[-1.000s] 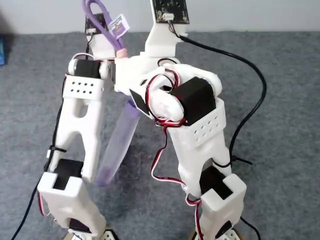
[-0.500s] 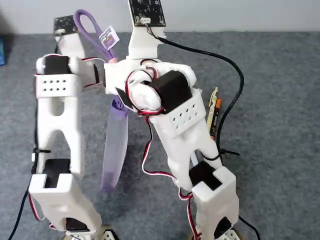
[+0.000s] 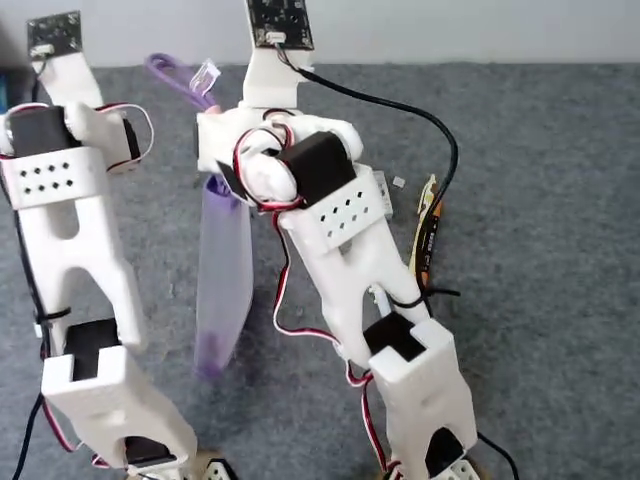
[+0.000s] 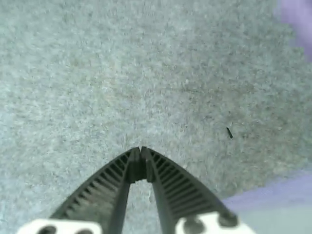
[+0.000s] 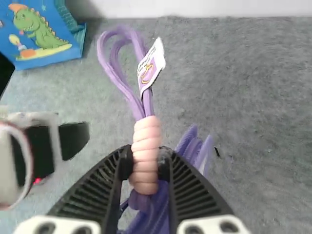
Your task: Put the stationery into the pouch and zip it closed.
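Observation:
The translucent purple pouch [image 3: 222,270] hangs long and narrow down to the grey carpet between the two arms. My right gripper [image 5: 145,163] is shut on the pink zip pull [image 5: 145,146] at the pouch's top. The purple loop strap [image 5: 122,63] and a white tag [image 5: 151,66] stick out beyond the pull. My left gripper [image 4: 140,152] is shut on nothing, low over bare carpet, with a corner of the pouch [image 4: 273,195] beside it. A yellow-and-black pen [image 3: 428,235] lies on the carpet to the right of the right arm.
A blue box with a dinosaur picture [image 5: 39,29] stands at the back left by the wall, its edge also in the high view [image 3: 4,95]. A black cable [image 3: 440,130] loops over the carpet right of the arms. A small white scrap [image 3: 399,183] lies near the pen.
Both arms have swung left. The left arm has drawn away from the pouch. The right gripper carried the pouch top left, uncovering the pen on the right.

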Controlling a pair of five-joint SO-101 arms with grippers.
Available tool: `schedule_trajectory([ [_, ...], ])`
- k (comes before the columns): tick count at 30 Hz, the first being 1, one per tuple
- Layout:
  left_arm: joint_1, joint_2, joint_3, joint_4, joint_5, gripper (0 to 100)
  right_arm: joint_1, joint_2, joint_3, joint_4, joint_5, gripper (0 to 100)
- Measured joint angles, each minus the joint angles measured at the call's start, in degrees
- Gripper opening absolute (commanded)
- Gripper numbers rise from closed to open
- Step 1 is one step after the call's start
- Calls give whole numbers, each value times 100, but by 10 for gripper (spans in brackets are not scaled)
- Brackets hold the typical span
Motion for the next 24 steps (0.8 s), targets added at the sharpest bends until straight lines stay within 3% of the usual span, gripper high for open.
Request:
schedule_trajectory([
  [9, 105, -1196, 132, 26, 53, 14, 132, 325, -35, -290, -264, 8],
  [14, 255, -1785, 132, 26, 747, 14, 132, 457, -35, -519, -396, 8],
  [24, 1257, -2831, 510, 26, 2136, 24, 167, 475, -44, -519, -422, 8],
])
